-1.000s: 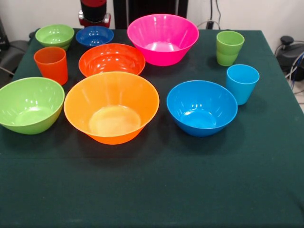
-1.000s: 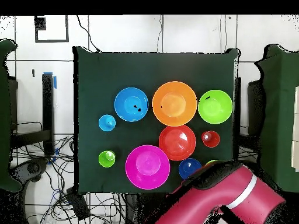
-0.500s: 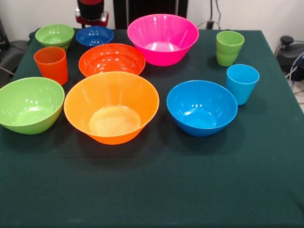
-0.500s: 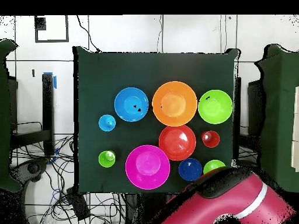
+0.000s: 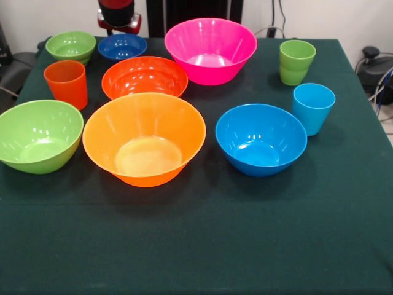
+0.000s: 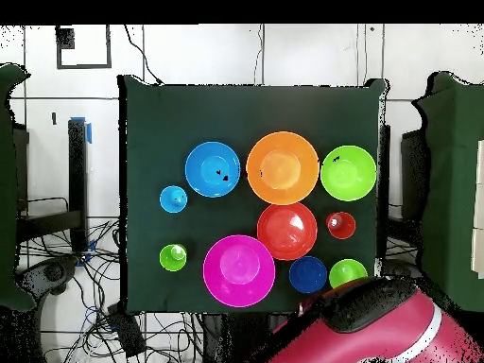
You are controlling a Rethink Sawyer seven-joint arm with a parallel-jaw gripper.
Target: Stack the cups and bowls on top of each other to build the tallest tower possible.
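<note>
Bowls and cups stand singly on the dark green table (image 5: 245,246), every one upright with its mouth up and nothing stacked, so we see no tower at all. In the front view the large orange bowl (image 5: 144,139) sits at the middle, with the lime green bowl (image 5: 38,135) just beside it on the left and the blue bowl (image 5: 261,139) near it on the right. Behind the large orange bowl, close to its rim, is the red-orange bowl (image 5: 145,77), and the large pink bowl (image 5: 210,50) stands just beside that one on the right. The small green bowl (image 5: 71,47) and the small dark blue bowl (image 5: 122,46) sit side by side at the far left corner. The orange cup (image 5: 66,83) stands between the small green bowl and the lime green bowl. The lime green cup (image 5: 296,61) and the light blue cup (image 5: 313,108) stand apart from the rest on the right, the light blue one just beside the blue bowl. Of the arm (image 6: 378,326) we see a red and black part at the top edge of the front view, behind the small dark blue bowl, and a broad red link at the bottom of the overhead view, off the table's edge. We cannot tell how the gripper is set.
</note>
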